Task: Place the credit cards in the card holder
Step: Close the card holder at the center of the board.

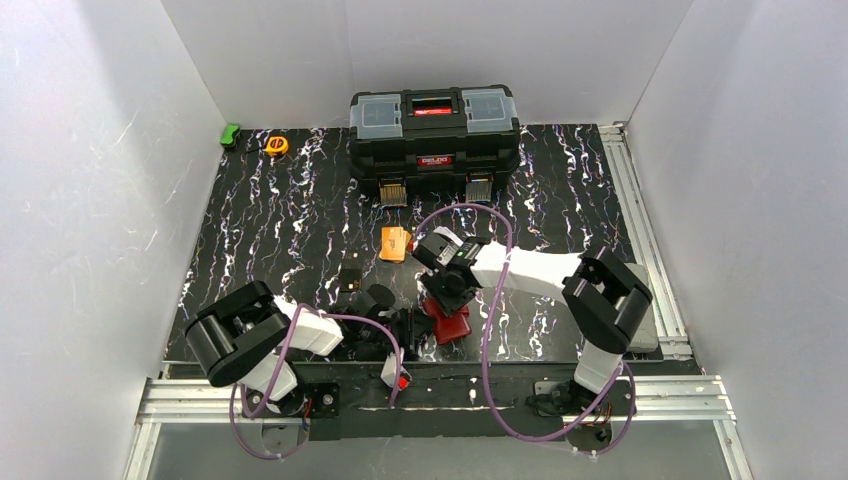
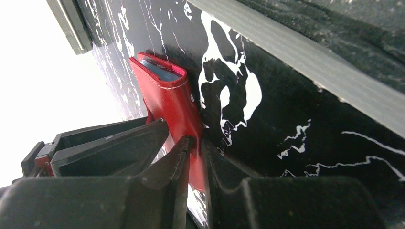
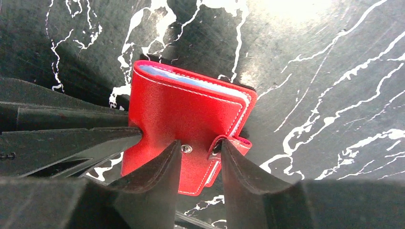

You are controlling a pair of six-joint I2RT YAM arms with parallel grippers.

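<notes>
Left tool [image 2: 193, 141] pinching card holder [image 2: 169, 102] edge, right tool [image 3: 200, 148] — parted — straddling tab [image 3: 237, 143]

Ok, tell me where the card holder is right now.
Top view: the card holder lies near the front middle of the table, under the right gripper, the left gripper pinching its left side.

Brightly lit white walls [image 1: 100, 200] close the left, top and right of the frame. The table [image 1: 280, 220] is black with white veins; pale metal rails [image 1: 640, 220] run along its right and bottom edges.
</notes>
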